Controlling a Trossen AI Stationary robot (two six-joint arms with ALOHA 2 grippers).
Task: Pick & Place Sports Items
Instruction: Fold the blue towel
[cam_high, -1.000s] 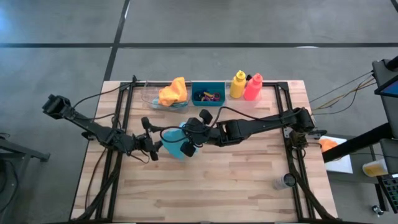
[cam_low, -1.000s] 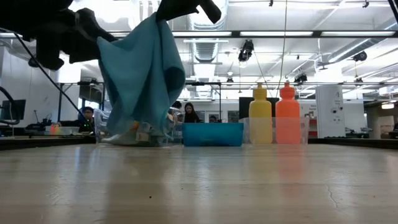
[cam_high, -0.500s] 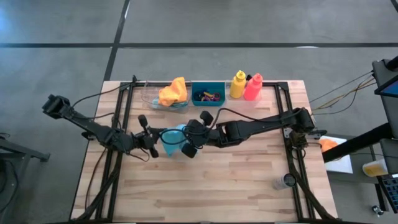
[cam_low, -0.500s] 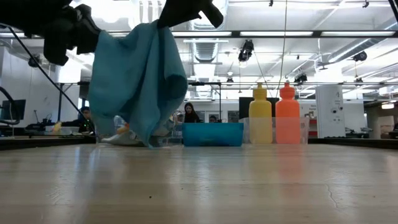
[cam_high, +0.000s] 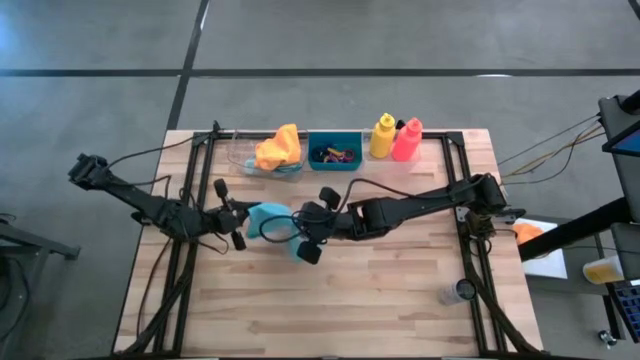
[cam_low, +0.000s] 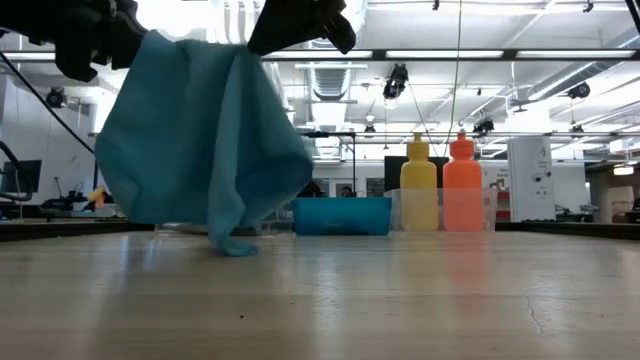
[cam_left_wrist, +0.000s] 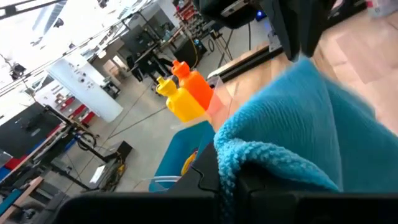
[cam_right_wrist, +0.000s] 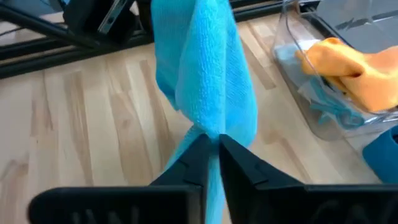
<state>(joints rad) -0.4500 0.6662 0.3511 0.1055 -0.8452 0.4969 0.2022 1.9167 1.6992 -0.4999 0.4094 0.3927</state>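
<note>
— cloth first: where?
— teal cloth (cam_low: 200, 150), stretched between both grippers above the wooden table (cam_high: 400, 290), left of centre. hangs broad in the low view, lowest tip touching or nearly touching the tabletop; can't tell which.
— left side?
— left gripper (cam_high: 238, 215) clenched on one edge of the cloth; own wrist view has the dark fingers (cam_left_wrist: 205, 180) pinched on a fluffy hem.
— right side?
— right gripper (cam_high: 300, 228) clamped on the other edge; fingers (cam_right_wrist: 196, 162) pressed together with fabric running up from between them. reaches in from the table's right side, just beside the left one.
— rest of the gear?
— along the far edge: orange cloth (cam_high: 279, 147) heaped in a clear tray (cam_high: 243, 160), with some pale blue fabric (cam_right_wrist: 329, 109) under it. next to that, teal bin (cam_high: 334, 138) holding small rings (cam_high: 336, 155), purple and orange visible. then yellow bottle (cam_high: 382, 136) and pink-red bottle (cam_high: 406, 139), upright, touching or nearly so, well apart from the held cloth.
</note>
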